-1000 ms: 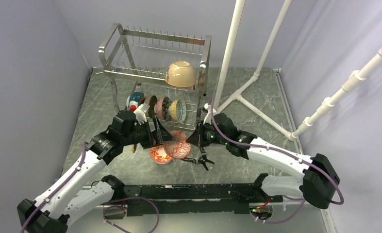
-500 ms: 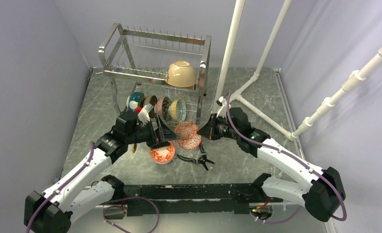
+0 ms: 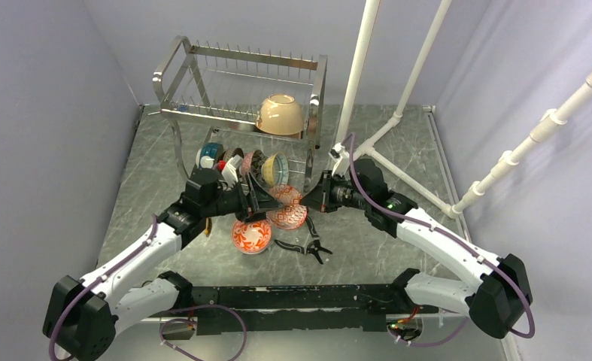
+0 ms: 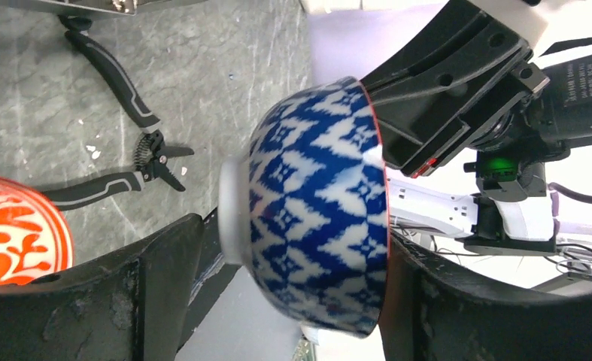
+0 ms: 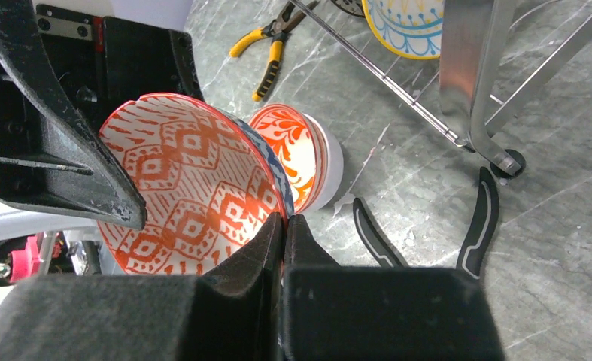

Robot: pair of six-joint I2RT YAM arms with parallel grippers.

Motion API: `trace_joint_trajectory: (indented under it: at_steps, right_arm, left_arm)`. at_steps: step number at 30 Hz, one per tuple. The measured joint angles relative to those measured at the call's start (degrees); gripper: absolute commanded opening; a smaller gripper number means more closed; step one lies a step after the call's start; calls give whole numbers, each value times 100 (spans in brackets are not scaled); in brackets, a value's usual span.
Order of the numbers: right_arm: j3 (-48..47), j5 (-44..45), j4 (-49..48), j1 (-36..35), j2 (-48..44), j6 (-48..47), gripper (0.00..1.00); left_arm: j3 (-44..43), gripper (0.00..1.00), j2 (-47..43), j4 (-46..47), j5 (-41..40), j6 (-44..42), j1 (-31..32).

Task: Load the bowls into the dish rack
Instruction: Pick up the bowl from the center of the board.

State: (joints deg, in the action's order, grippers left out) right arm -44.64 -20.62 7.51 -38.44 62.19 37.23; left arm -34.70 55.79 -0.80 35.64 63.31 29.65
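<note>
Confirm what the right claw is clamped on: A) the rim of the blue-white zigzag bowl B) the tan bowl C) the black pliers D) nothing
A: the right claw is shut on the rim of the blue-white zigzag bowl, as both wrist views show.

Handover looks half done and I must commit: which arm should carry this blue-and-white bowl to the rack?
Left, probably. The left gripper stands open astride the bowl, foot to rim, right in front of the lower row of the rack. The right gripper only pinches the bowl's rim.
</note>
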Motion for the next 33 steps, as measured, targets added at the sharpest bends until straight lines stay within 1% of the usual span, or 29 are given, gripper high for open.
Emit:
trace_joint_trajectory:
  at_steps: [8,13,16,20,24,33]
  right_arm:
    - [-79,-129,-2,4,157,0,0]
    - [-118,-120,0,4,192,-2,0]
    - [-133,-68,7,4,190,-17,0]
    - [-142,-31,28,4,188,-44,0]
    - [-149,17,44,4,186,-68,0]
    - [-192,66,107,13,188,-66,0]
  left_arm:
    - [46,74,365,660,280,212,-2]
    - [63,83,380,737,365,238,-4]
    - [63,88,361,584,367,216,-4]
    - [63,89,260,256,358,179,-7]
    - [63,94,210,136,361,170,-7]
    - [63,93,114,-103,354,173,-11]
